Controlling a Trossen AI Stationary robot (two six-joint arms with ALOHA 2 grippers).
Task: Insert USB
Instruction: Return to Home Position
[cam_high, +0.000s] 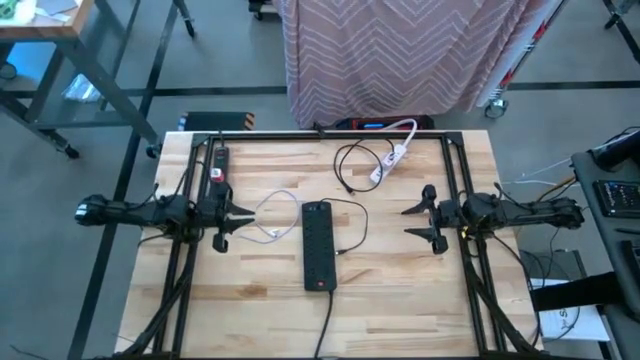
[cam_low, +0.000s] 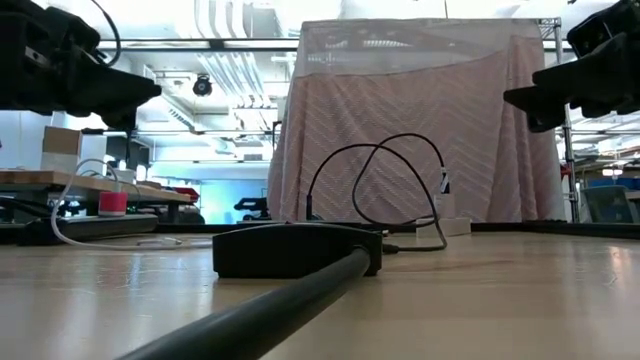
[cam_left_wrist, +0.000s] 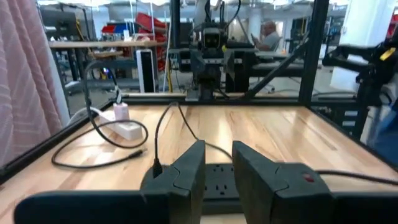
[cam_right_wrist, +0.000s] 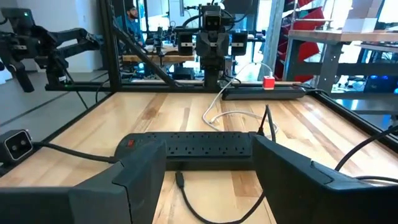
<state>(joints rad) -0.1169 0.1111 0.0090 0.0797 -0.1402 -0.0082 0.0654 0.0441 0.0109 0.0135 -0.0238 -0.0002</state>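
Note:
A black power strip (cam_high: 318, 245) lies flat mid-table, its long side running near to far; it also shows in the low view (cam_low: 295, 250) and the right wrist view (cam_right_wrist: 205, 145). A thin black cable (cam_high: 360, 228) loops on the table at the strip's right, its loose end (cam_right_wrist: 179, 180) lying beside the strip. A white cable (cam_high: 272, 222) lies to the strip's left. My left gripper (cam_high: 232, 226) hovers open left of the strip, fingers pointing at it (cam_left_wrist: 219, 163). My right gripper (cam_high: 422, 222) hovers open on the right (cam_right_wrist: 210, 155), wider apart.
At the far edge lie a white adapter (cam_high: 393, 158) with a black cable loop (cam_high: 345, 165), and a second black strip with a red switch (cam_high: 218, 165). The black frame rails (cam_high: 320, 134) border the table. A draped pink cloth (cam_high: 400, 50) stands beyond it.

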